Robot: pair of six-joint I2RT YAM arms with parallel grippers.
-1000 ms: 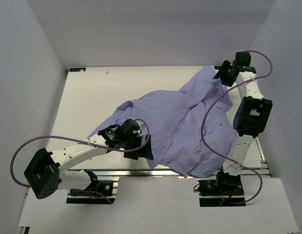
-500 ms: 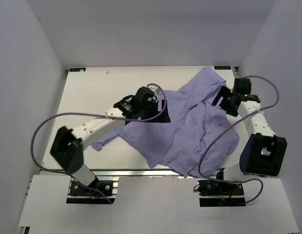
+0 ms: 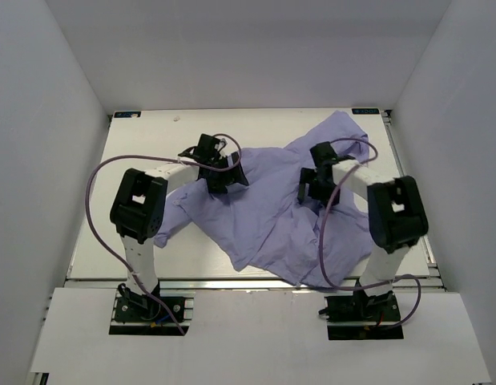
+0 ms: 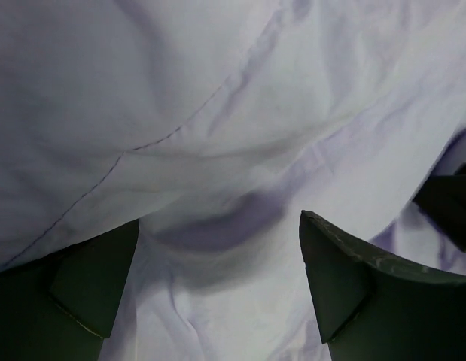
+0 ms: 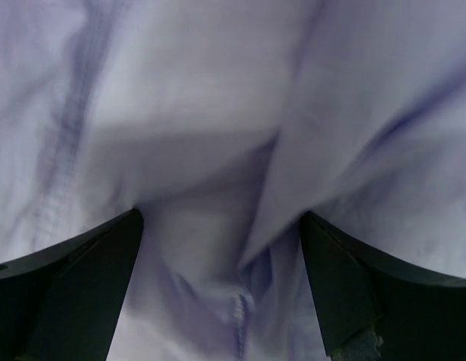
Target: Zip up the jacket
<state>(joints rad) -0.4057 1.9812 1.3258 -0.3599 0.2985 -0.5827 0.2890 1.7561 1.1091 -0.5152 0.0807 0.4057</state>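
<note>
Crumpled jacket spread over the tabletop, with no zipper discernible. The left claw hangs over the cloth, fingers apart and gripping nothing, a seam running just ahead of it. The right claw is likewise spread and straddles a raised fold. Both are probably poised to pinch and flatten the fabric, exposing the front edges.

A flat white rectangular tabletop is lying under soft, even light. Plain matte white wall panels are enclosing it at the back, the left and the right (the side ones are appearing to splay outward from overhead). A silver metal rail is running along the near edge, and a white board is lying in front.
</note>
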